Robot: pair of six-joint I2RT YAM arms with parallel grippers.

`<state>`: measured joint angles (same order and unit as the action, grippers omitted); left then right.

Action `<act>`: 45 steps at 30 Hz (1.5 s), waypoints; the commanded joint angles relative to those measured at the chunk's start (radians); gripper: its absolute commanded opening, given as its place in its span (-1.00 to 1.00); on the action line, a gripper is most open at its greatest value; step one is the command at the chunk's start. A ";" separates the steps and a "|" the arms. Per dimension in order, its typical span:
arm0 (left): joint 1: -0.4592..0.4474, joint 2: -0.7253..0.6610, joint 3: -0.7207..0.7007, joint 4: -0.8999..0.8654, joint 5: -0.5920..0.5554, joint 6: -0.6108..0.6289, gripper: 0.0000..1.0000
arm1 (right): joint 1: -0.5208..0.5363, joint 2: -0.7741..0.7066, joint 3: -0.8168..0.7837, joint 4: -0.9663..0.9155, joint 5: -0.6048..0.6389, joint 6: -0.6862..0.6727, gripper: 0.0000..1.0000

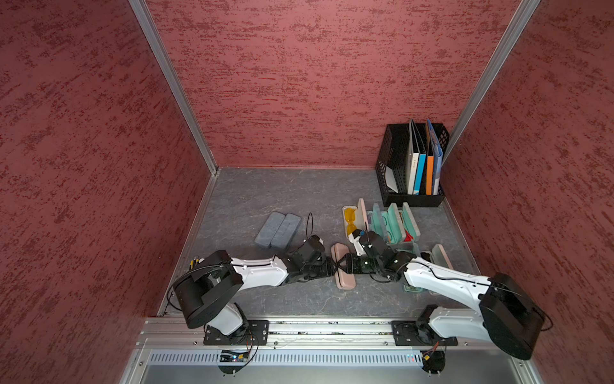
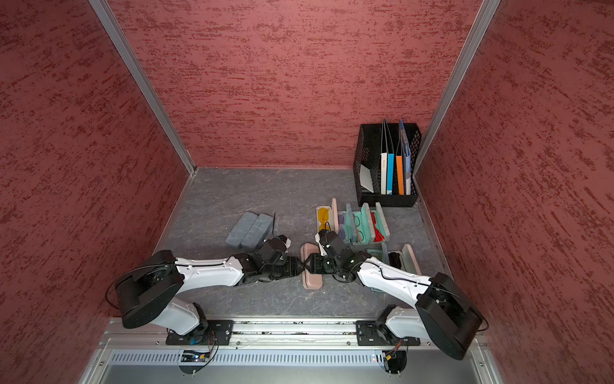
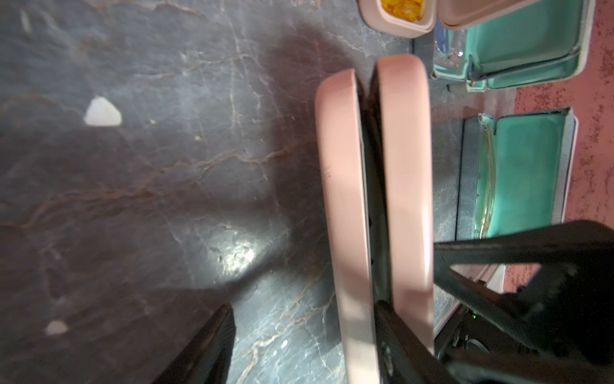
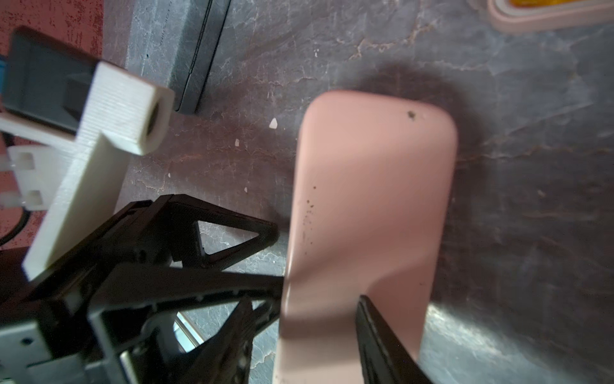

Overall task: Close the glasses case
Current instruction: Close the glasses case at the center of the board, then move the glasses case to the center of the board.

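The case (image 1: 346,281) lies front and centre on our desk (image 1: 265,192), between the left tool (image 1: 334,266) and the right tool (image 1: 347,265). Behind it to the left we find two closed cases (image 1: 280,231) side by side; behind to the right, open cases (image 1: 393,221) in a row, then the rack (image 1: 395,156) in the corner.

There are two grey closed glasses cases (image 1: 270,229), one closed pink oblong glasses case (image 1: 346,282) and one open pink case (image 1: 362,212) with one yellow-lensed pair (image 1: 349,219). One black mesh file rack (image 1: 395,149) holds four upright folders (image 1: 429,173); the teal-lined open cases (image 1: 393,219) overlap beyond counting
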<state>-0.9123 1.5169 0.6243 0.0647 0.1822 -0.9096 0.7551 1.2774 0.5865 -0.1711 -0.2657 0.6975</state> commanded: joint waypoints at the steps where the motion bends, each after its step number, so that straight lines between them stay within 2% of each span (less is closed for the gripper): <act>1: 0.000 -0.073 0.009 0.107 0.051 -0.004 0.54 | 0.003 0.031 -0.010 -0.074 0.023 0.001 0.03; 9: -0.001 -0.157 0.005 0.061 0.021 -0.011 0.66 | 0.003 0.022 -0.010 -0.068 0.034 0.011 0.19; 16: -0.023 -0.248 0.025 -0.079 -0.080 -0.006 0.79 | 0.002 0.019 -0.005 -0.047 0.029 0.023 0.28; 18: -0.034 -0.268 0.047 -0.143 -0.112 0.008 0.81 | 0.003 0.004 0.004 -0.066 0.037 0.025 0.34; 20: -0.050 -0.266 0.077 -0.201 -0.123 0.027 0.91 | -0.002 -0.040 0.012 -0.114 0.064 0.019 0.51; 21: -0.059 -0.258 0.092 -0.228 -0.124 0.035 0.99 | -0.010 -0.069 0.013 -0.140 0.075 0.012 0.58; 26: -0.083 -0.179 0.167 -0.371 -0.156 0.066 1.00 | -0.090 -0.312 0.014 -0.335 0.128 -0.029 0.94; 30: -0.091 -0.115 0.204 -0.421 -0.169 0.073 0.99 | -0.144 -0.522 0.022 -0.509 0.175 -0.038 0.97; 33: -0.101 -0.065 0.236 -0.439 -0.172 0.080 1.00 | -0.163 -0.624 0.020 -0.584 0.181 -0.030 0.97; 38: -0.137 0.067 0.343 -0.480 -0.156 0.109 0.99 | -0.163 -0.671 0.007 -0.610 0.157 -0.024 0.97; 45: -0.174 0.238 0.503 -0.671 -0.197 0.178 1.00 | -0.163 -0.684 -0.021 -0.587 0.122 -0.027 0.97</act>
<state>-1.0767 1.7081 1.0988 -0.4889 0.0116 -0.7792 0.5972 0.6025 0.5774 -0.7490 -0.1322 0.6804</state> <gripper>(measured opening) 0.997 0.985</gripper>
